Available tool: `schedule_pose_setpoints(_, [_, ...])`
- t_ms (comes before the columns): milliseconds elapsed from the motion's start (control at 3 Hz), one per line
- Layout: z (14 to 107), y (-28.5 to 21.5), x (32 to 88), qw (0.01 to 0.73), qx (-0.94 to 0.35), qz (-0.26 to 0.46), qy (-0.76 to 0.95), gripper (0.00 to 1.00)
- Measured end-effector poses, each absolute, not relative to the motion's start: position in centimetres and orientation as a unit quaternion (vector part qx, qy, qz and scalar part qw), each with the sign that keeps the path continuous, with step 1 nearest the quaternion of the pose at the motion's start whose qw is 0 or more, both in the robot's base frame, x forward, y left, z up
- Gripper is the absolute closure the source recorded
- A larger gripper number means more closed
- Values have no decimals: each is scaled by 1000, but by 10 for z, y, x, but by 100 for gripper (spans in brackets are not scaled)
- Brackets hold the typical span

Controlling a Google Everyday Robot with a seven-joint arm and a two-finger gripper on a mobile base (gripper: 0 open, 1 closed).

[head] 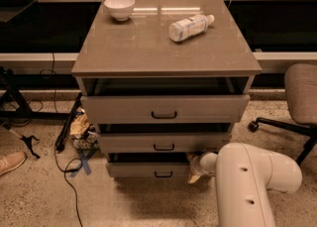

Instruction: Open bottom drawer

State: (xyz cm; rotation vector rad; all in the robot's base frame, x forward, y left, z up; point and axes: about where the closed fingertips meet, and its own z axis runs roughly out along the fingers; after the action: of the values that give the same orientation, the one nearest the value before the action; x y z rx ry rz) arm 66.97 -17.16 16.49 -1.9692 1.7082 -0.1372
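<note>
The bottom drawer (141, 170) is the lowest of three grey-brown drawers in the cabinet, with a small black bar handle (163, 174) at its centre. Its front stands a little out from the cabinet body, with a dark gap above it. My gripper (196, 169) is at the drawer front's right end, to the right of the handle and low near the floor. My white arm (247, 186) reaches in from the lower right and hides the cabinet's lower right corner.
The middle drawer (163, 142) and top drawer (164, 108) also stand slightly out. A white bowl (119, 7) and a lying bottle (190, 27) are on the cabinet top. An office chair (297, 102) stands right. Cables and a bag (79, 129) lie left.
</note>
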Motion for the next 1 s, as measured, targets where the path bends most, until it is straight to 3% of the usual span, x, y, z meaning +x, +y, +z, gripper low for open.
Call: schedule_pose_setpoints(1000, [166,-205,620,191,-687,-23,700,87])
